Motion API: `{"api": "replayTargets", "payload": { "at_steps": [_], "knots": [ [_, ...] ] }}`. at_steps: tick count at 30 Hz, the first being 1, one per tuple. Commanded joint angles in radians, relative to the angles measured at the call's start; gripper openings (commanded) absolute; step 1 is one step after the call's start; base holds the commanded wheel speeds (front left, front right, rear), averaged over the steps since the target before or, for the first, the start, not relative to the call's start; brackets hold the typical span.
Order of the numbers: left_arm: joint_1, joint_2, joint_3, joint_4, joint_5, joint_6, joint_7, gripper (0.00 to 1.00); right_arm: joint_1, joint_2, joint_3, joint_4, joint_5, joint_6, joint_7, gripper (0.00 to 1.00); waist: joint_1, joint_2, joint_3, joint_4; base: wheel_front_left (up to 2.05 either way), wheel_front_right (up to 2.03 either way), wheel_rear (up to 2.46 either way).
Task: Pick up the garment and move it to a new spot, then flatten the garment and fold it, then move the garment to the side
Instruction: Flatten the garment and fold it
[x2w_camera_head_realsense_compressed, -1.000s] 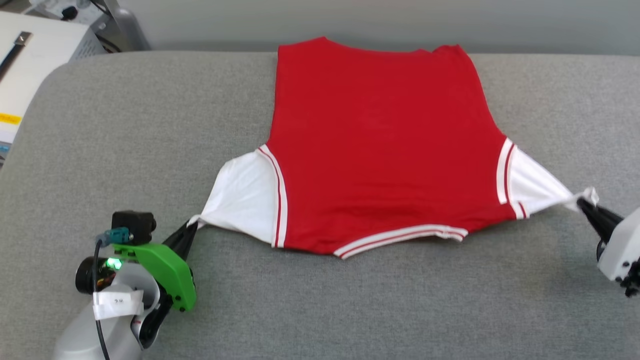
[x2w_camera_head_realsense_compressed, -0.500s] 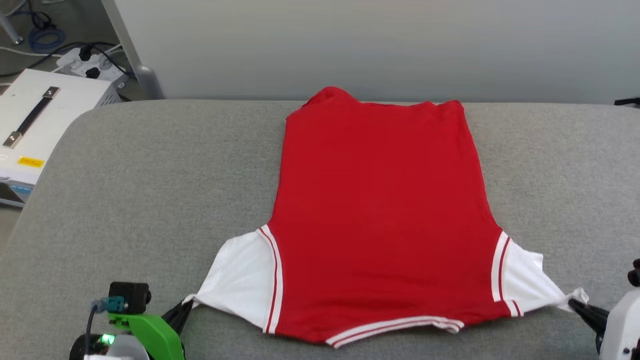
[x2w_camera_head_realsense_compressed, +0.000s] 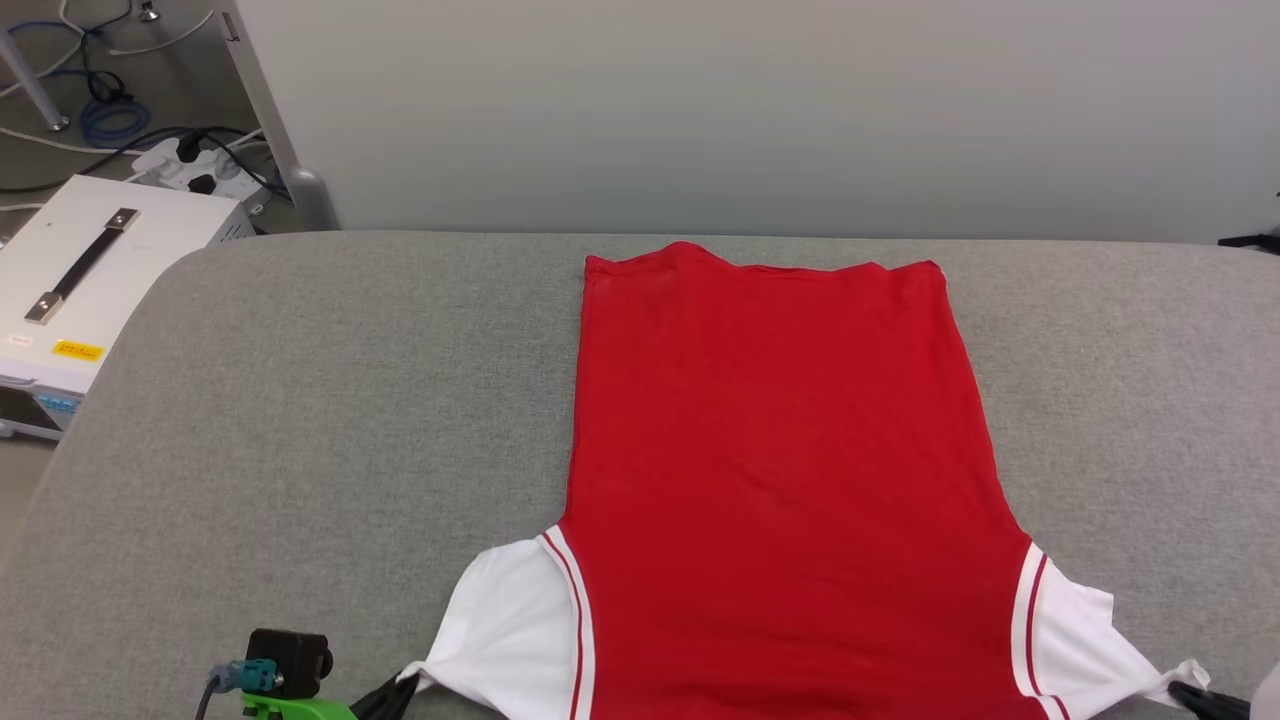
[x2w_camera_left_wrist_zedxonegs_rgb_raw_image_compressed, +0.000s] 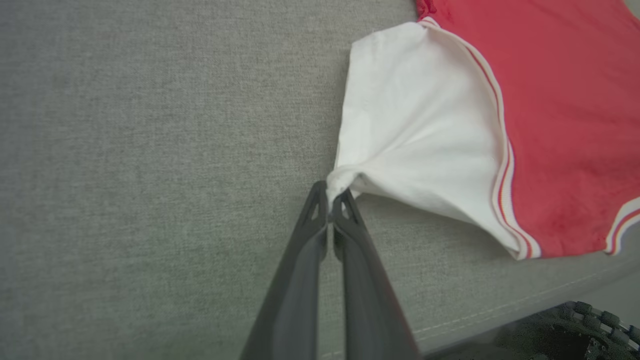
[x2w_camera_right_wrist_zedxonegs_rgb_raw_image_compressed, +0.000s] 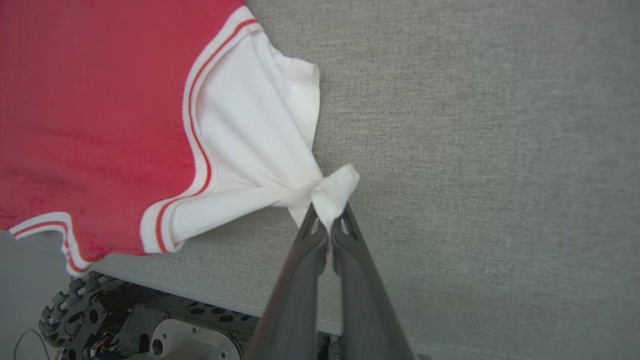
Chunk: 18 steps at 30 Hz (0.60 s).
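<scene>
The garment (x2w_camera_head_realsense_compressed: 780, 460), a red jersey with white sleeves and striped trim, lies spread flat on the grey padded table (x2w_camera_head_realsense_compressed: 300, 420), plain side up, its lettering hidden. My left gripper (x2w_camera_left_wrist_zedxonegs_rgb_raw_image_compressed: 330, 197) is shut on the tip of one white sleeve (x2w_camera_left_wrist_zedxonegs_rgb_raw_image_compressed: 415, 135), seen at the bottom left of the head view (x2w_camera_head_realsense_compressed: 405, 685). My right gripper (x2w_camera_right_wrist_zedxonegs_rgb_raw_image_compressed: 327, 212) is shut on the bunched tip of the other white sleeve (x2w_camera_right_wrist_zedxonegs_rgb_raw_image_compressed: 255, 130), at the bottom right of the head view (x2w_camera_head_realsense_compressed: 1185, 690). Both sleeves are pulled taut outward, near the table's front edge.
A white case (x2w_camera_head_realsense_compressed: 90, 270) with a black handle stands off the table's left end, with cables and a power strip (x2w_camera_head_realsense_compressed: 190, 165) on the floor behind it. A pale wall (x2w_camera_head_realsense_compressed: 760, 110) runs along the table's far edge. The robot's wheeled base (x2w_camera_right_wrist_zedxonegs_rgb_raw_image_compressed: 125, 320) shows below the front edge.
The head camera has tilted up, so everything sits lower in the picture. The garment has been drawn toward the front edge and its far hem lies straighter. Both grippers stay shut on the sleeves.
</scene>
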Motion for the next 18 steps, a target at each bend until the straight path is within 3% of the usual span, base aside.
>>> {"api": "replayTargets", "payload": {
  "at_steps": [1,2,9,18],
  "knots": [
    [0.012,0.017,-0.003,-0.023,0.007,0.006,0.005,0.0,0.011,-0.006,-0.023,-0.008,-0.017,-0.002,0.004,0.53,0.0001,0.0,0.007,0.002,0.0,0.0,0.0],
    [0.01,0.023,-0.006,-0.039,0.014,0.008,0.008,0.0,0.008,-0.006,-0.034,-0.014,-0.027,-0.002,0.006,1.0,0.0001,0.0,0.012,0.003,0.0,0.0,0.0],
    [-0.023,0.062,-0.015,-0.251,0.019,0.046,0.1,0.0,-0.089,0.006,-0.148,-0.133,-0.072,-0.002,0.116,1.0,0.0001,0.0,0.099,0.037,0.0,0.0,0.0],
    [-0.068,0.105,-0.031,-0.518,0.062,0.134,0.223,0.0,-0.369,0.075,-0.278,-0.214,-0.152,-0.002,0.387,1.0,0.0001,0.0,0.277,0.129,0.0,0.0,0.0]
  ]
}}
